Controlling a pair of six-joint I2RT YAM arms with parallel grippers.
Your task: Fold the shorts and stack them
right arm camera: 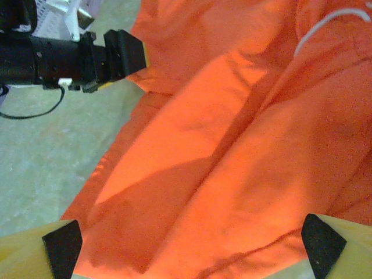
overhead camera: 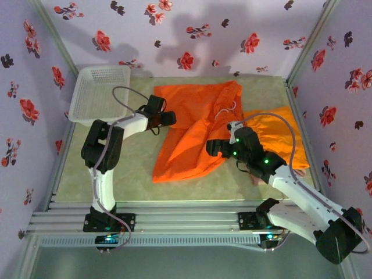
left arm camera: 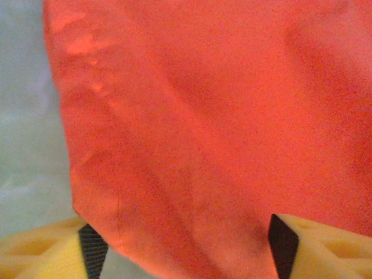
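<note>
From above, I have the near orange shorts (overhead camera: 192, 131) spread mid-table, overlapping a second orange pair (overhead camera: 273, 131) at the right. The left gripper (overhead camera: 170, 119) sits at their left edge and the right gripper (overhead camera: 210, 149) over the lower right part, placed, I judge, to take two points for a fold. A pale scrap (overhead camera: 254, 179) beside my right arm is too small to name. On the left wrist, the jaws stand apart with the cloth's edge between them, not pinched. On the right wrist, the jaws are spread wide above the cloth, gripping nothing. The drawstring (right arm camera: 325, 23) is cut off by the frame, and creases hide the waistband.
</note>
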